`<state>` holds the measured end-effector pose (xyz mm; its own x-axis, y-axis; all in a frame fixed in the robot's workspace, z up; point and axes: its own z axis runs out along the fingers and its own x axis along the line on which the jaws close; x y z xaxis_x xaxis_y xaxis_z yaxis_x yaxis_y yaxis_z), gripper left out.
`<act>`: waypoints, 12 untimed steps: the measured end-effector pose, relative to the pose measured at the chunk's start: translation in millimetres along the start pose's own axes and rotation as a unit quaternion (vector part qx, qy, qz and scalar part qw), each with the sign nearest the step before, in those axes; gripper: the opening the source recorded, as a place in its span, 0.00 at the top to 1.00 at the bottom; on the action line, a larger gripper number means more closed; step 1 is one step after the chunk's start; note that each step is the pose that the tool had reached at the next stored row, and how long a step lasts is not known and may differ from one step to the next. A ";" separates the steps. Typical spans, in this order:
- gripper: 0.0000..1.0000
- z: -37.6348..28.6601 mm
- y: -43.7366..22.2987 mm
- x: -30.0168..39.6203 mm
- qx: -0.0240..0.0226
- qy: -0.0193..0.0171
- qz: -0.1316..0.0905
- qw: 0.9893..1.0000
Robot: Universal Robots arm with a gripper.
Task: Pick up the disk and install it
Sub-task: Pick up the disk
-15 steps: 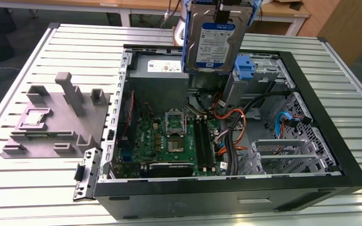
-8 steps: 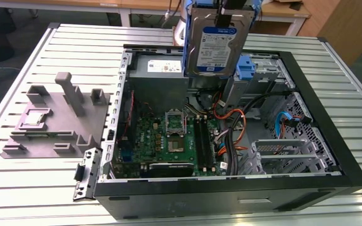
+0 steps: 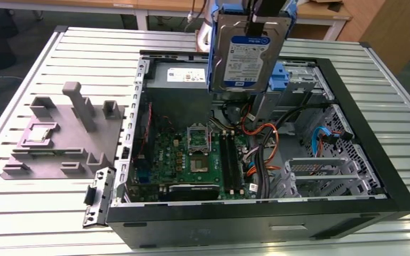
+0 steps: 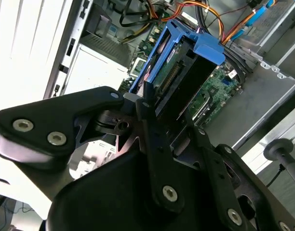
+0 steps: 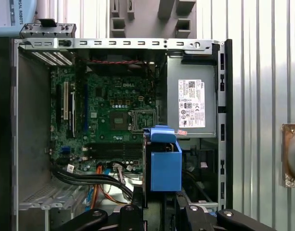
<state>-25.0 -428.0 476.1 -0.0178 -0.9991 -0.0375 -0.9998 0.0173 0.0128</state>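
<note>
**A:** What lies farthest toward the exterior view's left of the hand?

**B:** A grey moulded fixture on the slatted bench. It is well apart from the hand and much lower.

**A:** And coming closer?

**B:** The open computer case lies on its side on the bench. Its green motherboard is below the hand, a little toward the exterior view's left. The grey power supply sits just beside the disk on that same side.

**A:** How does the hand stand?

**B:** It is closed on the upper end of the disk. The disk hangs upright in the air over the case's interior, with its label facing the exterior camera. In the second wrist view a black finger presses against the disk, with the blue rails running along its edges. In the first wrist view the disk reaches out from the hand, edge-on, over the gap between motherboard and power supply.

**A:** And toward the exterior view's right?

**B:** Orange cables run below the hand. A bare blue bracket shows just past the disk's edge. Farther off and lower, a metal drive cage stands inside the case.
</note>
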 end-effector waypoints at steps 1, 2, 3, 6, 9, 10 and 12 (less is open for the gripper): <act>0.65 -0.1 0.0 2.3 0.000 0.000 0.000 1.000; 0.65 -0.2 -0.1 4.4 0.000 0.000 0.000 1.000; 0.65 -0.3 -0.1 6.5 0.000 0.000 0.000 1.000; 0.65 -0.5 -0.2 13.2 0.000 0.000 0.000 1.000; 0.65 -0.8 -0.4 20.2 0.000 0.000 0.000 1.000; 0.65 -0.8 -0.4 22.6 0.000 0.000 0.000 1.000; 0.65 -0.9 -0.5 27.0 0.000 0.000 0.000 1.000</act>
<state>-25.0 -455.1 475.9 -0.0179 -0.9991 -0.0375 -0.9998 0.0174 0.0128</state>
